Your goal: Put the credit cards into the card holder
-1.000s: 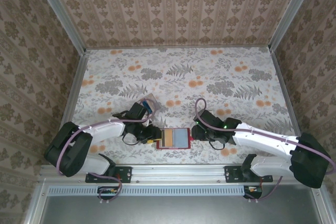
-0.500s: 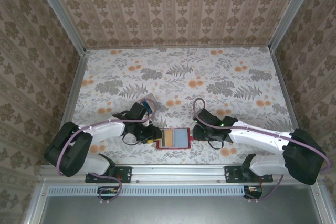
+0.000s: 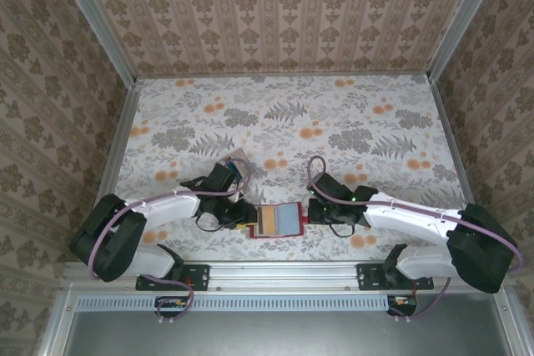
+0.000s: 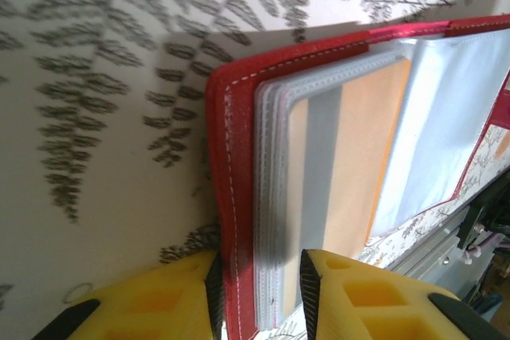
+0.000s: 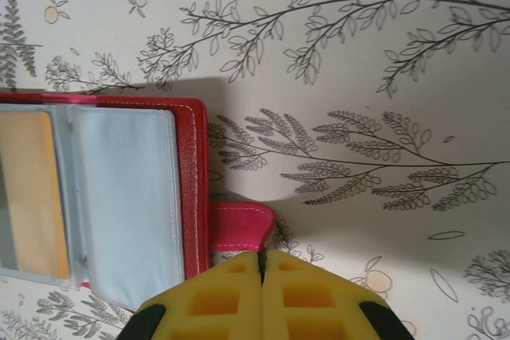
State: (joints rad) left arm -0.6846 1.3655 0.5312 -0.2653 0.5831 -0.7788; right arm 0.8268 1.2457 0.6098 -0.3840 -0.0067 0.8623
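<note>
The red card holder [image 3: 275, 237] lies open near the front edge, its clear pockets facing up. A tan card [image 4: 351, 157] sits in a left pocket, and the right pocket [image 5: 119, 197] looks empty. My left gripper [image 4: 259, 264] straddles the holder's left edge [image 4: 231, 157], one pad against the red cover and the other close over the pocket sheets. My right gripper [image 5: 261, 254] is shut, its tips at the corner of the red clasp tab [image 5: 235, 224]. More credit cards [image 3: 234, 164] lie stacked behind my left arm. In the top view my left gripper [image 3: 244, 224] and right gripper [image 3: 307, 216] flank the holder.
A metal rail [image 3: 284, 271] runs along the front edge just below the holder. Patterned walls enclose the floral table [image 3: 334, 122], which stretches open behind both arms.
My right gripper's jaws have closed together beside the clasp tab. My left gripper's jaws have narrowed on the holder's left edge. The holder stays in place.
</note>
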